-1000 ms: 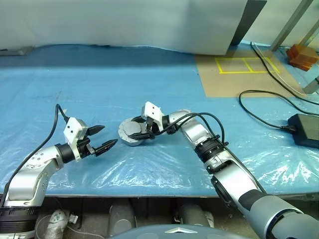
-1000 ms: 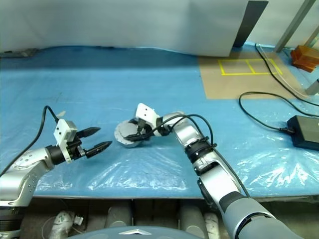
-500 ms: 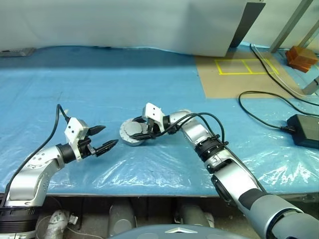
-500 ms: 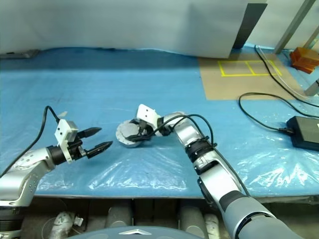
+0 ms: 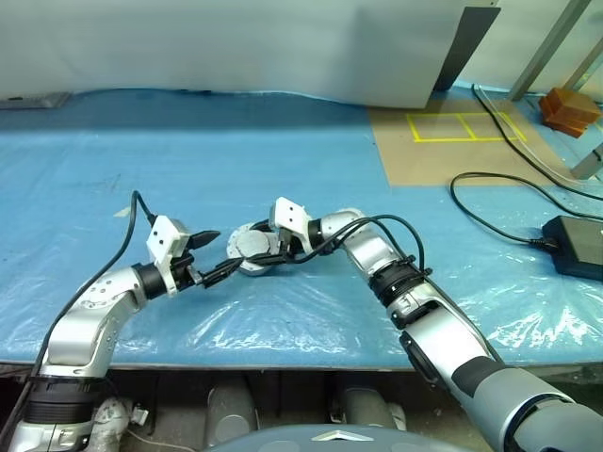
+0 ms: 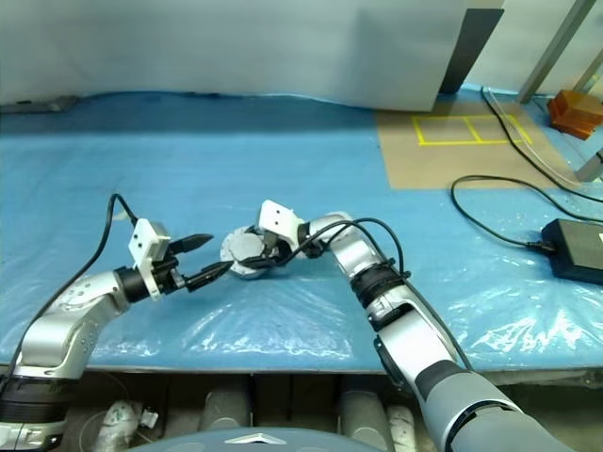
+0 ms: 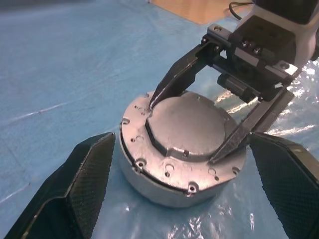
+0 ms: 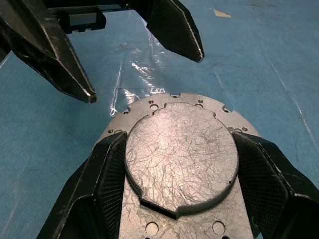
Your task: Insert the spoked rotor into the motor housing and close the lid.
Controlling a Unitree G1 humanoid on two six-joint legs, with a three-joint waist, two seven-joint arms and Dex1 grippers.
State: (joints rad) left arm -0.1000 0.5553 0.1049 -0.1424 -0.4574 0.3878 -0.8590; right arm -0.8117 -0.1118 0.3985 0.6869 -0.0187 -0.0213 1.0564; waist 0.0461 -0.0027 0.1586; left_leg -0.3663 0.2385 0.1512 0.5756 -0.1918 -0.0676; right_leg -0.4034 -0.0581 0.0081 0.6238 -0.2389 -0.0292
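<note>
On the blue surface [image 5: 283, 141], the right gripper [image 5: 268, 252] clasps the lid [image 7: 185, 130] atop the motor housing [image 7: 169, 186], while the left gripper [image 5: 213, 255] hangs wide open, empty, just beside.

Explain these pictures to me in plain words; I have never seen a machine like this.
A humanoid robot with two arms works over a table covered in blue plastic sheeting. Two pictures look down from its head; two come from cameras on its wrists. On the sheeting stands a squat round grey metal motor housing with its pale-grey round metal lid already on top. The right gripper, with two black fingers, is closed on the lid's raised centre. The left gripper stands open, both fingers just to the left of the housing. A black cable and power brick lie to the right.
</note>
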